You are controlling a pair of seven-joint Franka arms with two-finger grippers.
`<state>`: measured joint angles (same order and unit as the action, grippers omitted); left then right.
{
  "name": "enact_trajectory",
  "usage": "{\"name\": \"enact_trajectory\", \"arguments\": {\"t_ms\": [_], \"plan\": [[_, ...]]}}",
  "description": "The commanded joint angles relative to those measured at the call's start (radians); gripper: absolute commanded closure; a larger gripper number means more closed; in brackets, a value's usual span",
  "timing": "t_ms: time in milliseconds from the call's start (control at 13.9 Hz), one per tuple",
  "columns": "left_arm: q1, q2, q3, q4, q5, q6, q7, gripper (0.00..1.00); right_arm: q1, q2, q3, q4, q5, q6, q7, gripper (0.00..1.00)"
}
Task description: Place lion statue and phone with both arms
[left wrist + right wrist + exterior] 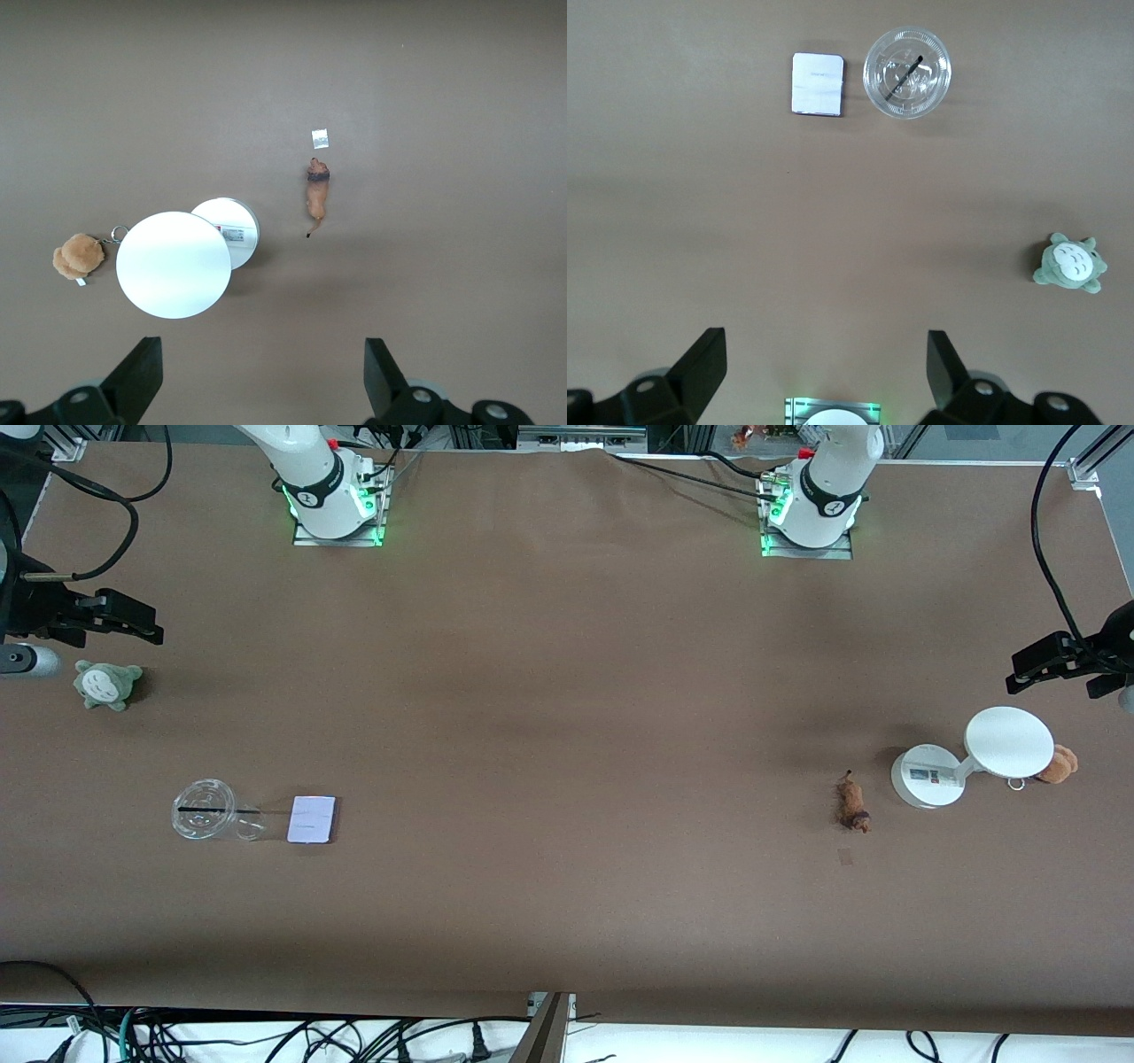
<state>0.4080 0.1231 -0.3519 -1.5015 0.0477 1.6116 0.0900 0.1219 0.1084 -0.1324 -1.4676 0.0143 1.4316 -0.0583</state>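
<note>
Your lion (854, 803) lies just beside the stand (927, 777); light, so pinch its midbody. The phone (312, 819), beside the cup (205, 809), is thin and slick: grip its long edges. Left gripper (1033, 666) and right gripper (133, 615) hang spread, empty.

Both arms wait, raised at the surface's ends; left claw (1019, 672) and right claw (146, 624) apparently spread wide.
</note>
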Motion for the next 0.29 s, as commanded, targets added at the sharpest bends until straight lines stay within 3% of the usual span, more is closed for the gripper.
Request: {"name": "enact_trajectory", "arguments": {"t_ms": [0,215], "plan": [[0.005,-0.008,-0.002,-0.005,-0.019,0.007,0.002,0.00,-0.021,0.007,0.013,0.021,-0.014,-0.011,-0.014,0.00],[0.002,0.003,-0.009,-0.011,-0.019,0.007,-0.009,0.00,-0.021,0.007,0.011,0.021,-0.010,-0.010,-0.012,0.00]]}}
